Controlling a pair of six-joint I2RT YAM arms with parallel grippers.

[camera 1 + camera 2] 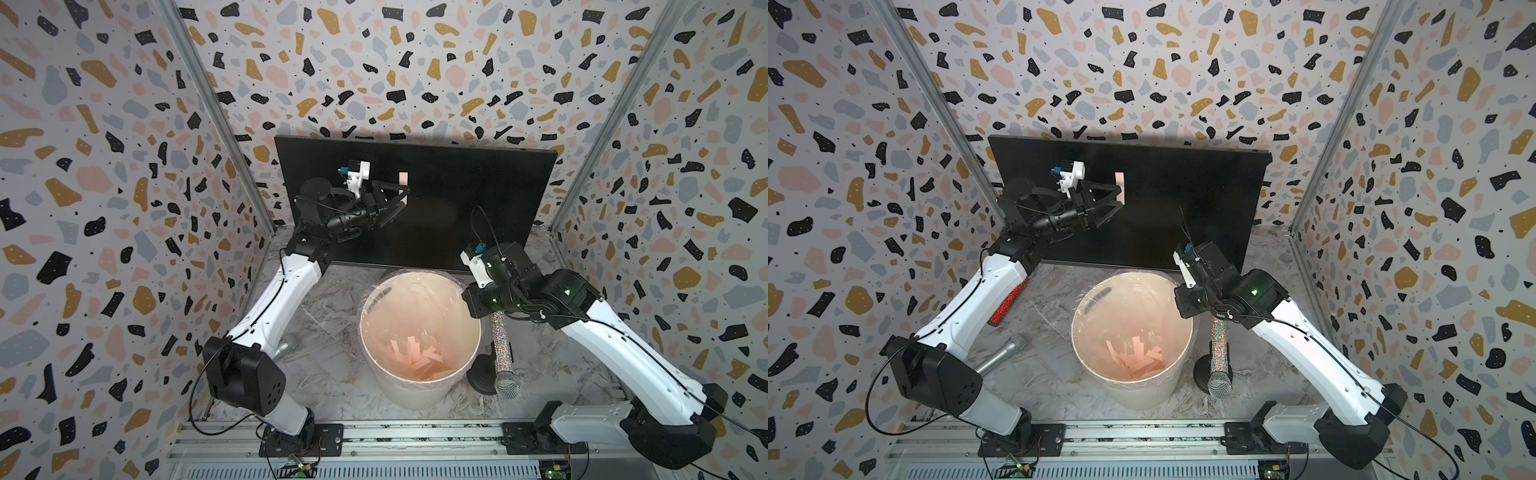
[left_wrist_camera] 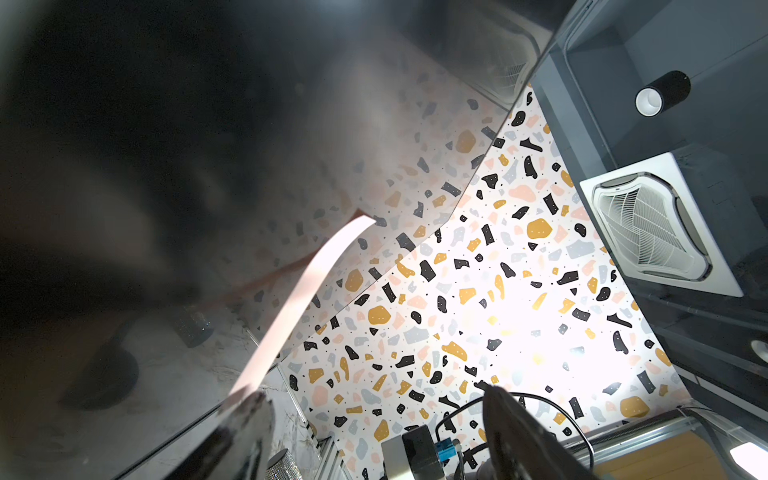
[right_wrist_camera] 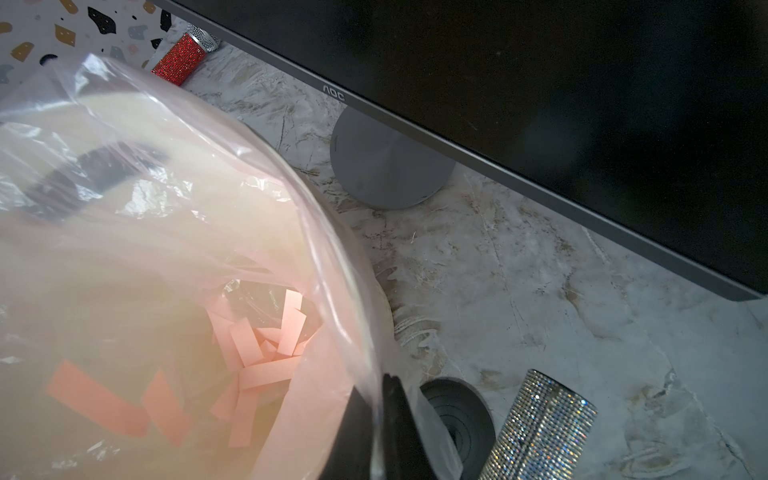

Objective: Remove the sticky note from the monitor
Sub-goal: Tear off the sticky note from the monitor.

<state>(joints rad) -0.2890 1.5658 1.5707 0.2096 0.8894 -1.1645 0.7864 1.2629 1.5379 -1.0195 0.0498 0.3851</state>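
Entry, grasping step: my left hand (image 1: 404, 199), jaws wide, straddles the free lower end of the pink sticky note (image 1: 403, 178), stuck by its top to the upper middle of the monitor (image 1: 465, 199); next move, I judge: close on the note, peel it off

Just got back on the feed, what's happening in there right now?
The left end effector is up at the monitor, jaws open around the lower end of the pink sticky note. The note is not off yet: its top is on the screen and its free end curls away. The right end effector is shut, down at the rim of the lined bucket, which already holds a pile of pink notes.
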